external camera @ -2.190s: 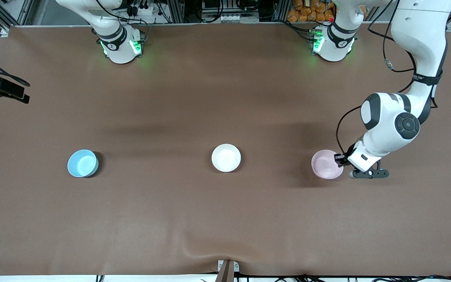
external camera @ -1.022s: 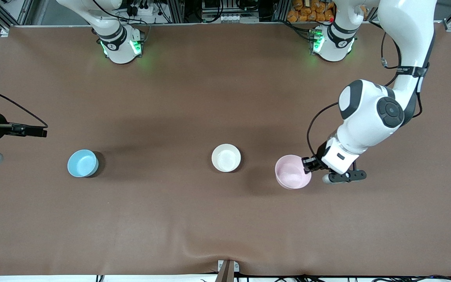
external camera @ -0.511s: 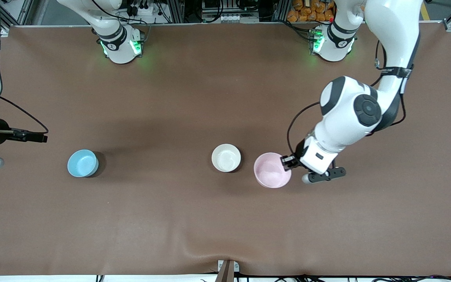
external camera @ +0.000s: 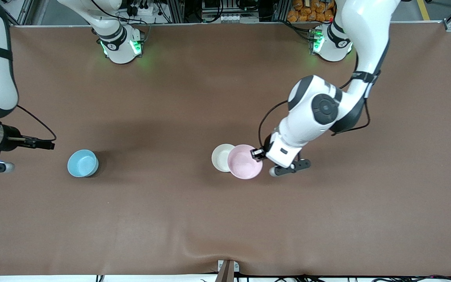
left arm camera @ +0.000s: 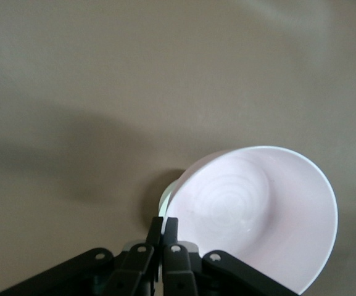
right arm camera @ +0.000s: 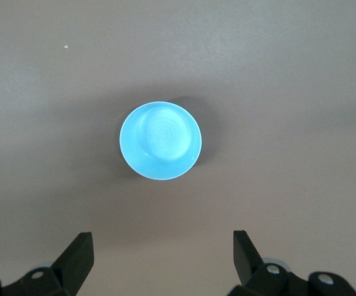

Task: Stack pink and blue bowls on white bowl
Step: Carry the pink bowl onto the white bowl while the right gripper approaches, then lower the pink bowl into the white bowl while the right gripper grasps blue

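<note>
The left gripper (external camera: 257, 153), clamped on the pink bowl's (external camera: 244, 167) rim, carries it partly over the white bowl (external camera: 219, 157), apparently needing centring before release, while the right gripper (right arm camera: 162, 259), jaws apart, hovers near the blue bowl (external camera: 82, 163).

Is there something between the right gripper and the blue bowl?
Nothing visible. The right gripper is open in the air, and the right wrist view shows only bare table around the blue bowl. The other bowls are toward the left arm's end.
</note>
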Available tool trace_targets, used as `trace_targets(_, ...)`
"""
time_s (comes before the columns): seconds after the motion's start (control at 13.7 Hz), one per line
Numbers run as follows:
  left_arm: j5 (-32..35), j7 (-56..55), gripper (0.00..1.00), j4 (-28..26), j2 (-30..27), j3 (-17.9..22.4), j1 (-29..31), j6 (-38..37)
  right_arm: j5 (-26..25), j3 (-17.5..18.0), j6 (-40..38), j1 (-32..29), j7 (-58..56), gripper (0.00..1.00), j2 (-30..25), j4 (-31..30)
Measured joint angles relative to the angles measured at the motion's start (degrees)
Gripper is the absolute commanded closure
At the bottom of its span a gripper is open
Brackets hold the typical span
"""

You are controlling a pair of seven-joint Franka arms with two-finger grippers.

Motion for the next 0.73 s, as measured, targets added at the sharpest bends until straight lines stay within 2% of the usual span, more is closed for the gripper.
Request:
trace_targets(0.22,0.00,-0.48,1.00,0.11,2.25,0.02,-2.64,-0.02,0.02,-0.01,2.88,-1.28,0.00,0.00,1.69,-1.88)
trace_targets(0.73,0.00,-0.50,1.00,0.33,7.97,0.05,-6.11,0.49,0.02,0.07,8.79,-2.38,-0.08,0.00,7.66,-2.12)
